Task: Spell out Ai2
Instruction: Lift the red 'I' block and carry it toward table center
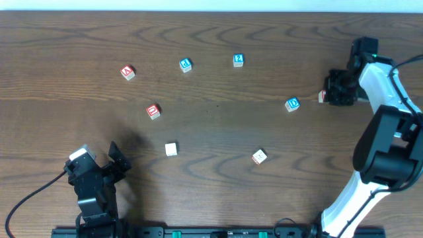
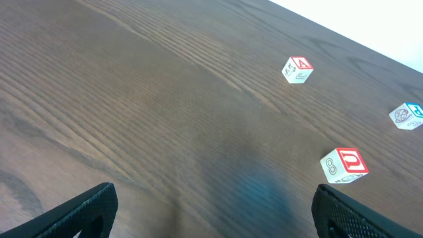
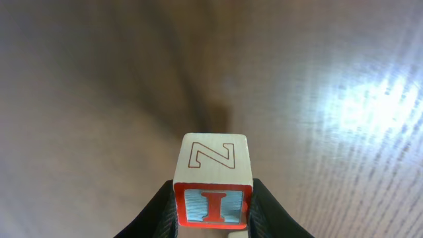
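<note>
So your right pincer (image 3: pixel 213 213) is pinching the I block (image 3: pixel 213 165) at the bench's (image 1: pixel 218 129) right side. Your left pincer (image 2: pixel 211 210) sits spread, with the A block (image 1: pixel 127 72) and 2 block (image 1: pixel 238 60) well apart.

Even light; rt wrist view blurred, table (image 3: pixel 370 112) glare maybe overexposed.

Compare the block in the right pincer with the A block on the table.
The I block sits clamped in the right pincer; the A block lies free on the table. The I block shows a red I on blue and an outlined Z; the A block shows a red A. Both are small pale letter cubes.
</note>
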`<state>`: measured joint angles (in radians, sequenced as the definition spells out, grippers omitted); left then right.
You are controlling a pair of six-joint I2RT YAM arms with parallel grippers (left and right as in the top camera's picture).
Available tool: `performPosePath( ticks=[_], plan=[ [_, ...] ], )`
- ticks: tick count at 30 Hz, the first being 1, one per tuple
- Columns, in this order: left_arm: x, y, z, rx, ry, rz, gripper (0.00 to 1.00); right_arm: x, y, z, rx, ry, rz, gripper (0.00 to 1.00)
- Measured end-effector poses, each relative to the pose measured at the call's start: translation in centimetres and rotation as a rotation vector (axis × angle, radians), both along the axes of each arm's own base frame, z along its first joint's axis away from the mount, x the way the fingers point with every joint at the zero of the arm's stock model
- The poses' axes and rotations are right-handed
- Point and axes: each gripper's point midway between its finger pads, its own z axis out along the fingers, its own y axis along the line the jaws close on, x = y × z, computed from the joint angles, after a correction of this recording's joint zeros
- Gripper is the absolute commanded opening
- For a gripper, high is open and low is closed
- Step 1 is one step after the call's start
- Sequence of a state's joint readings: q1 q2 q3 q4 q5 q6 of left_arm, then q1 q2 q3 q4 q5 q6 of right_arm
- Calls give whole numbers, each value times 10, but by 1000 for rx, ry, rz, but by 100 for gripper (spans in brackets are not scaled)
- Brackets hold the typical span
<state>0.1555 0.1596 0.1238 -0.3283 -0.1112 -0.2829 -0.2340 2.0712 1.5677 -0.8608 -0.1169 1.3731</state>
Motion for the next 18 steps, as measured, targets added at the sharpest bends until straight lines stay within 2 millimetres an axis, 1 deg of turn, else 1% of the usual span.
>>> performPosePath(
  ticks=[2,5,8,10,13,16,18],
  plan=[
    [0,0,0,0,0,0,95,10,-1,11,-21,-37,51,2],
    [0,0,0,0,0,0,95,33,-1,38,-83,-112,162,2],
    [0,0,0,0,0,0,95,54,8,72,-171,-174,288,2],
    [0,0,0,0,0,0,95,67,20,94,-233,-219,385,2],
    [0,0,0,0,0,0,95,79,43,118,-302,-268,532,2],
    [0,0,0,0,0,0,95,82,67,127,-347,-282,684,2],
    [0,0,0,0,0,0,95,75,86,125,-365,-259,808,2]
  ],
)
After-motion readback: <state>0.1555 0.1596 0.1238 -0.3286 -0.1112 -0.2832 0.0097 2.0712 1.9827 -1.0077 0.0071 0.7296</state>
